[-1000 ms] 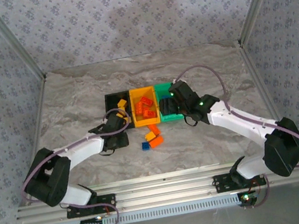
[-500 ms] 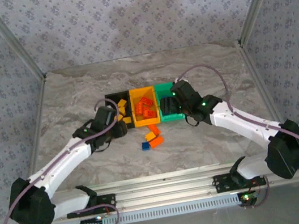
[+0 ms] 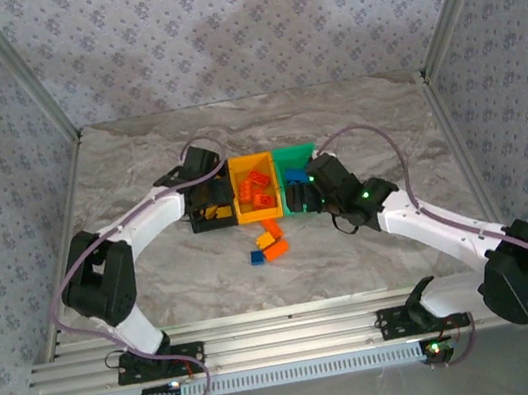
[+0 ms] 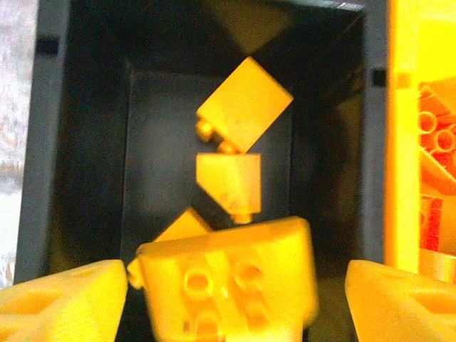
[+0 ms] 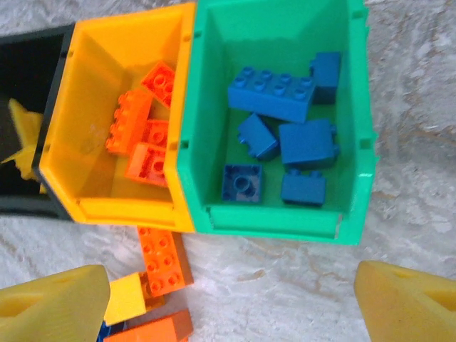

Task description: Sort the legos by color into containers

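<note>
Most of the sorting looks done to me. My left pincer [image 4: 236,272] hangs over the black bin [image 4: 78,142] with its jaws spread wider than the yellow brick [image 4: 221,285] between them. There is a clear gap on the brick's right side, so I judge it loose and dropping rather than gripped. Below it three more yellows [image 4: 244,105] lie on the bin floor. My right pincer [image 5: 231,274] is spread wide and empty, just in front of the green bin [image 5: 214,107], where six blues [image 5: 274,92] lie. The orange bin [image 5: 85,164] between the two holds about four oranges [image 5: 128,121]. Four strays remain on the table [image 5: 427,214], close together just in front of the orange bin: an orange brick [image 5: 165,260], a yellow one [image 5: 127,298], a second orange [image 5: 160,328] and a blue one [image 3: 256,258]. So I reckon four more picks finish the job. The brick between my left fingers is blurred, and I cannot tell whether it touches the left finger. From above, my left arm covers much of the black bin. The strays sit so tight that I cannot tell whether any are snapped together, and the lower orange is cut off at the edge of my right wrist view.
</note>
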Action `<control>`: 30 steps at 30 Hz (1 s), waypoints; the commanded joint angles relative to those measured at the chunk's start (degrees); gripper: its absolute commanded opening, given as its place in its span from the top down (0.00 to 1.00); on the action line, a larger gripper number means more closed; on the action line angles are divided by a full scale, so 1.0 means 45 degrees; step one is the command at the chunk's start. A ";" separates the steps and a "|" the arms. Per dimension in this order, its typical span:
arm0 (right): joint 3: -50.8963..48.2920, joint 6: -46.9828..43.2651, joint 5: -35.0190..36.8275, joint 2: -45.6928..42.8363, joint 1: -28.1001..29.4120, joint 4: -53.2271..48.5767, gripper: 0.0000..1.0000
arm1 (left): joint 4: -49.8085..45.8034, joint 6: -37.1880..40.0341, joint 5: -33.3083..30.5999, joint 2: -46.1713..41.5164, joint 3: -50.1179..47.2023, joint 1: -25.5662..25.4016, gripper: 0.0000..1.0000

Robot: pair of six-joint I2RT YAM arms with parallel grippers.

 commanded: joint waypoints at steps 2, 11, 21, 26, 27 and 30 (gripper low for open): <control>-0.0455 0.0161 -0.0254 0.0131 0.0881 -0.0003 0.06 | 0.0038 -0.0053 0.0600 -0.0266 0.0878 0.0092 0.08; -0.0185 0.0488 -0.0604 0.2365 0.2039 0.1079 0.14 | 0.0473 -0.0918 0.2055 -0.4083 -0.0858 -0.0535 0.00; 0.1170 0.0369 -0.0079 0.4990 0.2991 0.1085 0.18 | -0.0805 -0.2127 0.1266 -0.9525 -0.5563 -0.1483 0.00; 0.1136 0.0393 -0.0740 0.5502 0.3122 0.1391 0.21 | -0.1210 -0.2737 0.1078 -1.1300 -0.7124 -0.1467 0.00; 0.1119 0.0422 -0.0831 0.5470 0.3230 0.1342 0.22 | -0.1341 -0.2744 0.1014 -1.1474 -0.7270 -0.1472 0.00; 0.0806 0.0679 -0.1234 0.5145 0.3615 0.1252 0.23 | -0.1564 -0.2708 0.0941 -1.1706 -0.7491 -0.1394 0.00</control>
